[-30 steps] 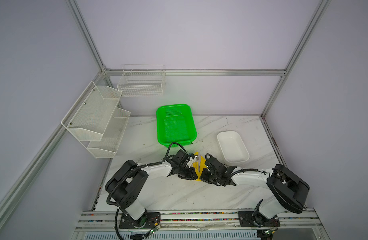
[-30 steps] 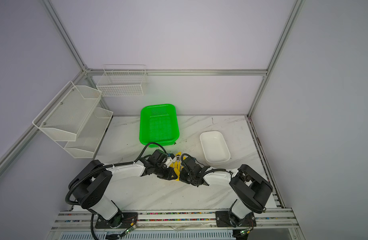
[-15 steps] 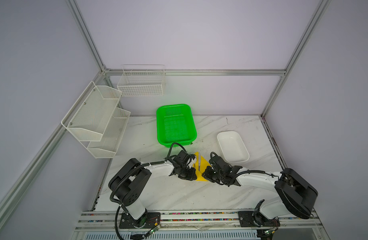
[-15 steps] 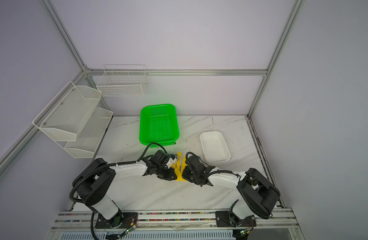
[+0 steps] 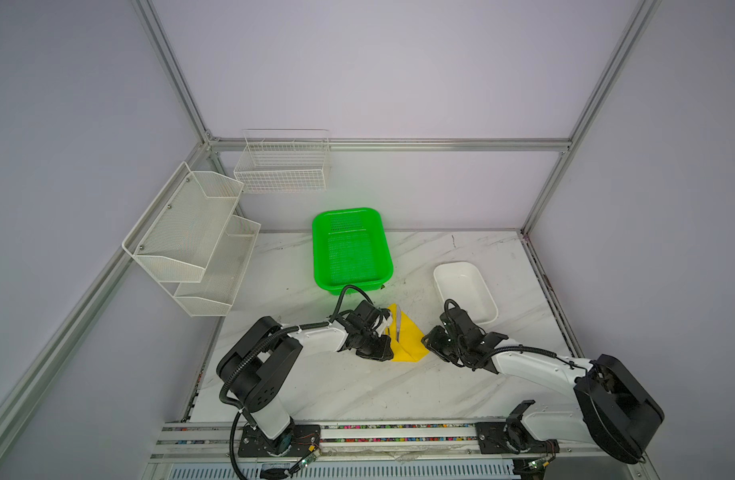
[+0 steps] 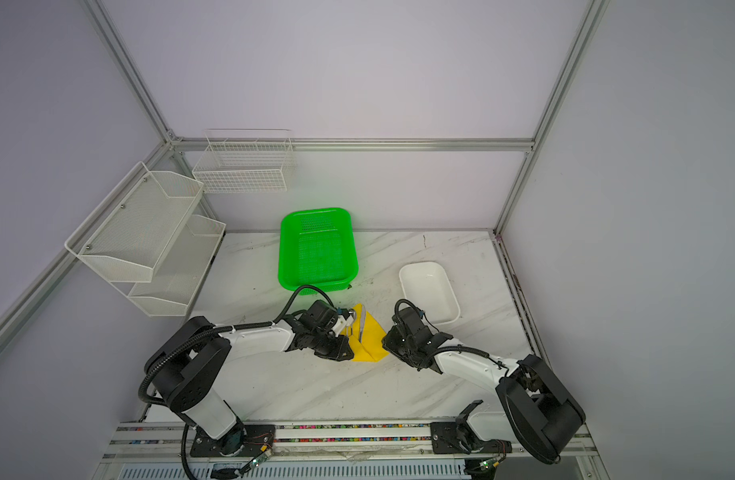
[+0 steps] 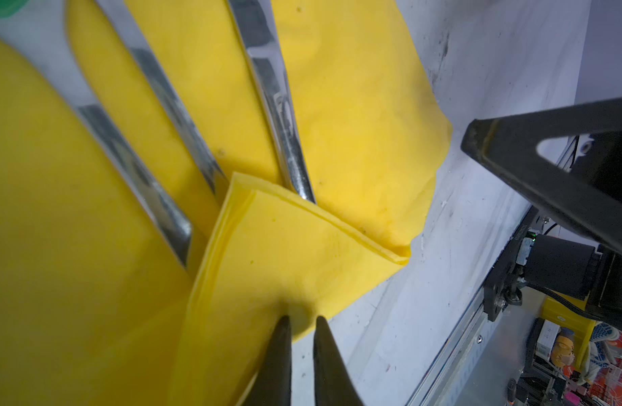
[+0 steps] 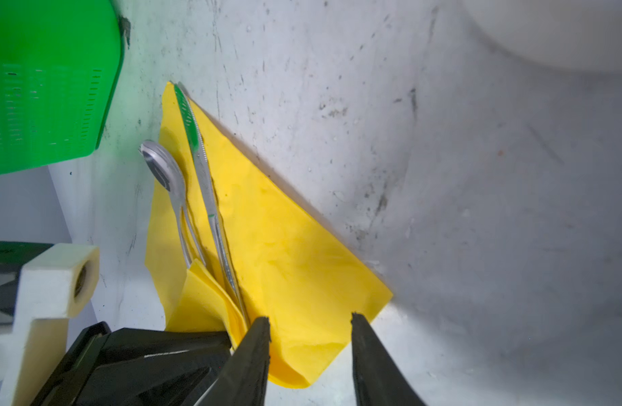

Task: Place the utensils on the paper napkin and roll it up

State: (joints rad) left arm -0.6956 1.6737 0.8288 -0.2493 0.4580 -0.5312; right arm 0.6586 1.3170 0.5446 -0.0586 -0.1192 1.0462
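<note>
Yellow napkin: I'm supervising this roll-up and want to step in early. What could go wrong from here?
1. Only the left gripper pinches the folded flap of the paper napkin; the right gripper stands open at its corner, so the fold may spring back.
2. The utensils lie splayed, and the spoon has its bowl at the napkin's edge, so they could slide out while rolling.

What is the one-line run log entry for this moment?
step: folding | left gripper: shut on paper napkin fold | right gripper: open, at napkin edge | utensils: on napkin, handle ends under fold
</note>
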